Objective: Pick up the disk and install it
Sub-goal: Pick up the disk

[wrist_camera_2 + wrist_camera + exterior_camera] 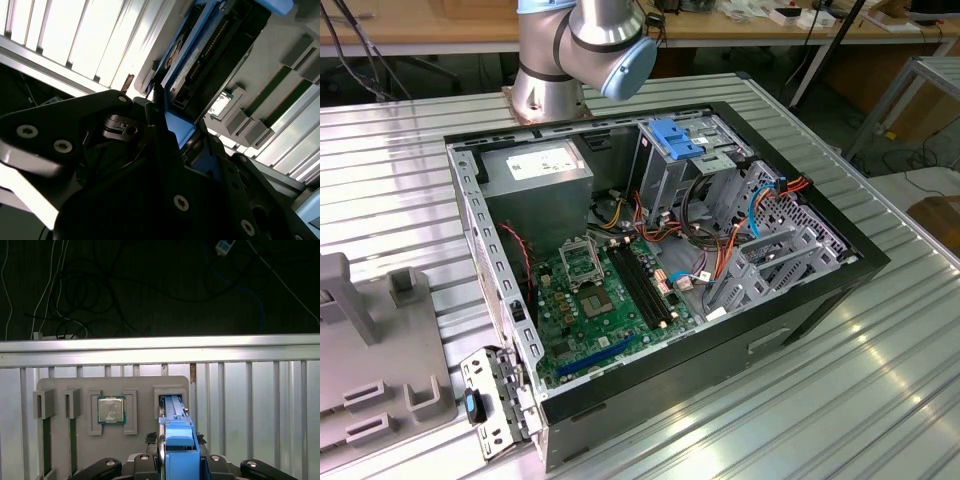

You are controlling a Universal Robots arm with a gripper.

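At grey fixture [145, 385] slot on ribbed metal surface [250, 400]: disk [177, 432] stands on edge, blue rail twd cam. End effector [179, 452] pinching it, fingers [159, 117] tight on both sides in second wrist view. CPU [111, 410] in adjacent pocket.

An open computer case [720, 372] lies on its side on the ribbed metal worktop [840, 400]. Inside it are a green motherboard [590, 300], a grey power supply [535, 175] and a tall drive cage topped by a blue bracket [675, 137]. At the exterior view's left sits a grey fixture [380, 340]. In the first wrist view, one of its pockets holds a processor chip [111, 410].
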